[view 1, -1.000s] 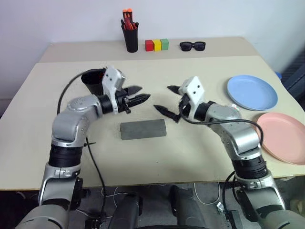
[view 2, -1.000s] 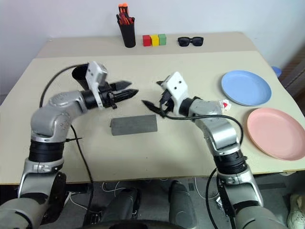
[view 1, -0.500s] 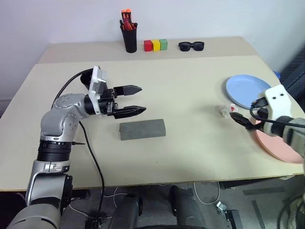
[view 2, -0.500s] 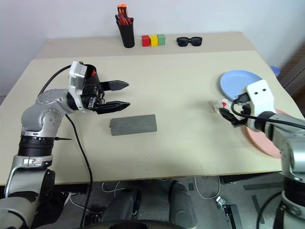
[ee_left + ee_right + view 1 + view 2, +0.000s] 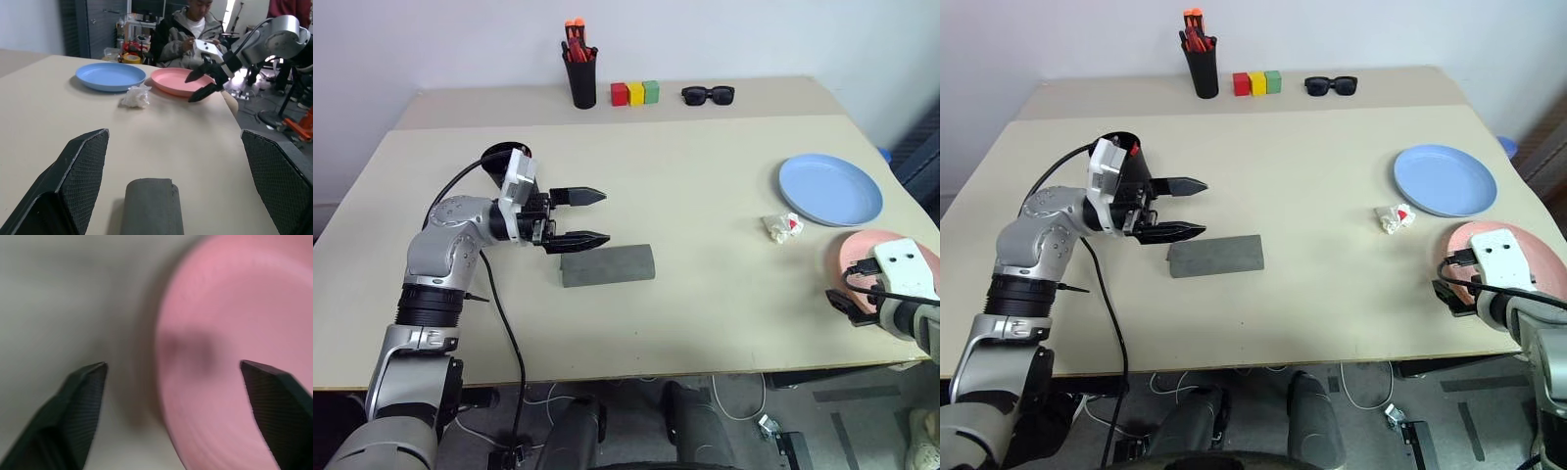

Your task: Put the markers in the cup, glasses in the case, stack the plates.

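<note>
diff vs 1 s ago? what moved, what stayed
The right gripper swung from mid-table out to the robot's right, to the near edge of the pink plate, open and empty. The left gripper drew back slightly and opened wider, beside the closed grey case. Case, blue plate and crumpled wrapper unmoved.

Head views overlook table (image 5: 705,196); wrist views close.

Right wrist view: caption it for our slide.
Open right gripper poised over the round pink plastic plate's rim on the beige table.
</note>
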Controlling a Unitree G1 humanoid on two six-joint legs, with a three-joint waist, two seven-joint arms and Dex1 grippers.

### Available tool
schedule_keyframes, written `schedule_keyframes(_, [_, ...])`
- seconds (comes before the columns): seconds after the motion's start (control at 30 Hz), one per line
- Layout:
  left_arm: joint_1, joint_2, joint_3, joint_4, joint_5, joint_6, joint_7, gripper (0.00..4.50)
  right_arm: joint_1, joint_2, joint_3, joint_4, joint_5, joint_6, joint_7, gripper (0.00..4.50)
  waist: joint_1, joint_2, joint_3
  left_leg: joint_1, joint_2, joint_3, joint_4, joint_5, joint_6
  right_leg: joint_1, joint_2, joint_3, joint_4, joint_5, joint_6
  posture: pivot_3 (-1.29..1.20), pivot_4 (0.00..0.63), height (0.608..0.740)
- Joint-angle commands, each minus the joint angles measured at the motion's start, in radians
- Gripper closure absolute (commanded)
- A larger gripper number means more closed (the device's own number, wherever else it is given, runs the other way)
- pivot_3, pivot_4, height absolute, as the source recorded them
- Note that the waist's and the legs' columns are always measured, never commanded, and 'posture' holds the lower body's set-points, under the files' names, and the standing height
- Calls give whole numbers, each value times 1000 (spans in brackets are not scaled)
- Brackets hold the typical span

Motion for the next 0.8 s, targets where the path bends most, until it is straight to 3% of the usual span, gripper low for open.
schedule_keyframes(0.03, [-24, 1, 7, -13, 5, -27, 5, 0, 13, -1, 0, 15, -14, -2, -8, 1792, 1, 0, 0, 0, 0, 0, 0, 0, 0, 0, 0, 0, 0, 0, 0, 0, 150, 740])
schedule_keyframes(0.2, [-20, 2, 11, -17, 4, -33, 16, 0, 11, -31, 6, 23, -23, -11, 1, 4378, 3, -1, -1, 0, 0, 0, 0, 0, 0, 1, 0, 0, 0, 0, 0, 0, 150, 740])
schedule_keyframes(0.4, [-24, -4, 17, -5, 6, -51, 37, 0, -24, -111, -19, 79, -71, -27, -16, 4448, 3, -1, -1, 0, 0, -1, 1, 0, 0, 2, 0, 0, -1, 0, 0, 0, 150, 740])
schedule_keyframes(0.57, [-26, -10, 21, -6, 1, -52, 57, 0, -172, -123, 16, 182, -108, -146, -50, 4448, -4, 0, -1, 1, 0, -1, 1, 0, 0, 2, 0, 0, -1, 0, 0, 0, 150, 740])
schedule_keyframes(0.8, [15, -9, 33, -64, -2, -54, 107, 0, -529, -84, 255, 516, -208, -483, -42, 4448, -7, 0, -1, 1, 0, 0, 0, 0, 0, 1, 0, 0, -1, 0, 0, 0, 150, 740])
